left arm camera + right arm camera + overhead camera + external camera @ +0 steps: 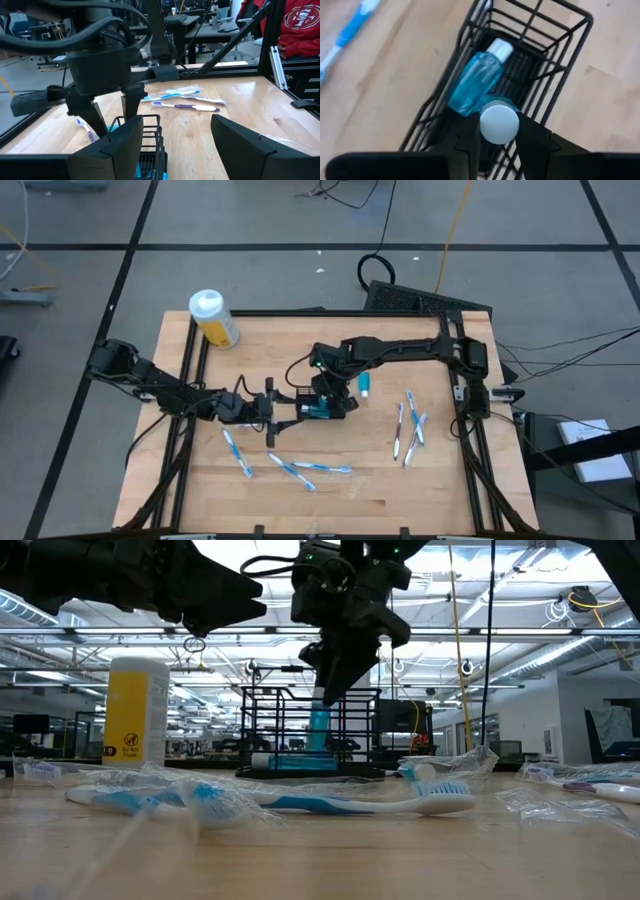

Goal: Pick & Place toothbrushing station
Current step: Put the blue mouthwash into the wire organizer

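Observation:
The black wire basket (322, 406) stands on the table's middle. In it one teal tube (477, 80) lies slanted, its white cap toward the left end. My right gripper (498, 131) is over the basket, pointing down, shut on a second teal tube (320, 725). A third teal tube (366, 386) lies on the wood to the right of the basket. Wrapped toothbrushes (300, 469) lie near the front, others (410, 428) at the right. My left gripper (271, 412) is level at the basket's left end and open; one finger (122, 145) stands in front of the basket (150, 140), and I cannot tell whether it touches. My right gripper pinches the tube by its white cap (498, 122) between its two fingertips, coming steeply from above. The tube hangs about upright below the fingers, its teal body (320, 730) inside the basket, above the tube that lies there.
A yellow bottle with a white cap (214, 318) stands at the far left of the table. Black frame rails (470, 420) run along the table's sides. A person in a red shirt (295, 25) is beyond the table.

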Action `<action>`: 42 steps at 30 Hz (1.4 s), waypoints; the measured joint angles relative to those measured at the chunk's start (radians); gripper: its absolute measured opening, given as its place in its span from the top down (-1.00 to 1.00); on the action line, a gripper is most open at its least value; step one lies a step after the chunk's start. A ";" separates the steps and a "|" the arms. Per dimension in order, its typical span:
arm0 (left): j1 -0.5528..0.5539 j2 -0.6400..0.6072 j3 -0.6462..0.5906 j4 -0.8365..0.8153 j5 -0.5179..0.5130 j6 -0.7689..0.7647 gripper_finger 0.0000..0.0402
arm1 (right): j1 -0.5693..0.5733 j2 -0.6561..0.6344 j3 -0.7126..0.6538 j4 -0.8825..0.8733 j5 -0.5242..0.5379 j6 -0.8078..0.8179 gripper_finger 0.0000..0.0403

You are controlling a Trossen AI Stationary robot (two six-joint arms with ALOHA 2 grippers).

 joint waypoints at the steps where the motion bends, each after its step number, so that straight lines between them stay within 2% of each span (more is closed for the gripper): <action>1: 0.000 0.000 0.000 0.000 0.000 0.000 -0.20 | 0.000 0.010 0.001 -0.002 -0.002 -0.009 0.56; 17: 0.000 0.000 0.000 -0.007 0.000 -0.005 -0.20 | -0.004 0.030 0.024 -0.026 -0.003 -0.090 0.56; 32: 0.000 -0.082 0.000 -0.059 0.002 -0.004 -0.20 | -0.011 0.056 0.025 -0.018 -0.027 -0.094 0.56; 42: 0.000 -0.084 0.000 -0.042 0.002 -0.005 -0.20 | -0.002 0.056 0.024 -0.020 -0.023 -0.095 0.56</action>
